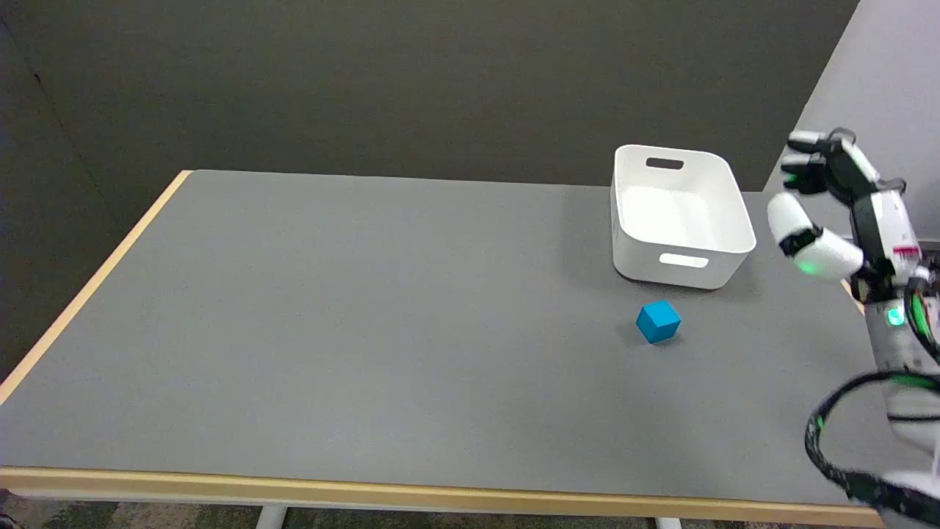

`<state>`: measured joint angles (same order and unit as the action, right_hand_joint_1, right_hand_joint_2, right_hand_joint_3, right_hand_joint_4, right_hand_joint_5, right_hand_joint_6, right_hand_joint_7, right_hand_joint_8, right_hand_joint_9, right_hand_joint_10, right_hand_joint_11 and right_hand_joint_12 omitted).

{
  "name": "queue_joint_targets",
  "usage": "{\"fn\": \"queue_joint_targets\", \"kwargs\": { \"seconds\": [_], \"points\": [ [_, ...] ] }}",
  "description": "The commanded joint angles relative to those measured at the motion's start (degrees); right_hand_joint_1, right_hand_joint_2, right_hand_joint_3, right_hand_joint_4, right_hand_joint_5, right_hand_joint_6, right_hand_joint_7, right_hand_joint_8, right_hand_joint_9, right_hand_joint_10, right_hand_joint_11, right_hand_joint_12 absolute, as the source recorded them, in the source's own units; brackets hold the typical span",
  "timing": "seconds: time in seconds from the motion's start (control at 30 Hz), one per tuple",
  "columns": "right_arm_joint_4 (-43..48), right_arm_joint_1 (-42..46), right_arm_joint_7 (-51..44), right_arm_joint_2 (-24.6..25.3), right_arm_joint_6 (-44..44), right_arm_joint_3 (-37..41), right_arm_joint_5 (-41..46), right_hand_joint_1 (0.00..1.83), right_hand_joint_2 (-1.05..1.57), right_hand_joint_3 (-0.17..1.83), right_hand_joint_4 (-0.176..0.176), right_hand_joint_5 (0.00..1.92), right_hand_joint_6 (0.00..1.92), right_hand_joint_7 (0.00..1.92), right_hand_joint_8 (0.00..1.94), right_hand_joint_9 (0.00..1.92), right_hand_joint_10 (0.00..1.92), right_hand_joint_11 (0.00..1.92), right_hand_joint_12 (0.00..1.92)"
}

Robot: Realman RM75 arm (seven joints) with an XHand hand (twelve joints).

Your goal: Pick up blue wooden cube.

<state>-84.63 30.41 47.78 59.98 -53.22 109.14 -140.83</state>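
**Reach not yet begun: blue cube free on the desk, right hand empty at the right edge**

Blue wooden cube (pixel 658 321) sits on the grey desk (pixel 352 316), right of centre, nearer the right edge than the left and roughly midway between the far and near edges. It is turned so a corner faces the near edge. Nothing touches it.

White plastic bin (pixel 679 215) with slotted handles stands just beyond the cube, toward the far right corner. The two are apart, with a narrow strip of desk between. The bin looks empty.

Right hand (pixel 833 209) is raised over the right edge, well apart from the cube and about level with the bin. Fingers are spread and lightly curled, thumb apart from the rest, nothing held. How high it hangs above the desk is hard to judge from this angle.

Judgement for the approach: come down over the cube from the near-right side, so the fingers stay off the bin wall. Because the cube is rotated, turn the wrist so thumb and fingers meet two opposite flat faces, not the corners. Close only once the cube sits between them, then lift straight up.
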Motion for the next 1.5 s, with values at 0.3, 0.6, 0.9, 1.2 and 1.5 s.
{"fn": "queue_joint_targets", "kwargs": {
  "seconds": [0.3,0.6,0.9,1.2,1.5],
  "points": [
    [-3.14,16.34,0.99,0.69,10.16,-14.31,-8.43,0.57,0.68,0.96,0.176,0.38,0.82,0.57,0.74,0.54,1.03,0.35,1.41],
    [-2.98,13.39,-7.41,-1.38,14.38,-20.84,-8.28,0.56,0.67,0.95,0.129,0.33,0.68,0.49,0.56,0.45,0.92,0.23,1.31],
    [-4.20,9.59,-7.84,-2.27,17.27,-19.28,-8.28,0.55,0.69,0.92,0.120,0.33,0.65,0.49,0.53,0.44,0.92,0.23,1.29],
    [-6.74,8.78,-11.17,0.73,13.83,-9.69,-8.28,0.55,0.69,0.92,0.119,0.33,0.65,0.49,0.53,0.43,0.92,0.22,1.28],
    [-6.48,6.88,-13.12,2.42,14.84,-5.64,-8.28,0.55,0.69,0.92,0.120,0.33,0.65,0.49,0.54,0.43,0.92,0.22,1.28]
  ]
}}
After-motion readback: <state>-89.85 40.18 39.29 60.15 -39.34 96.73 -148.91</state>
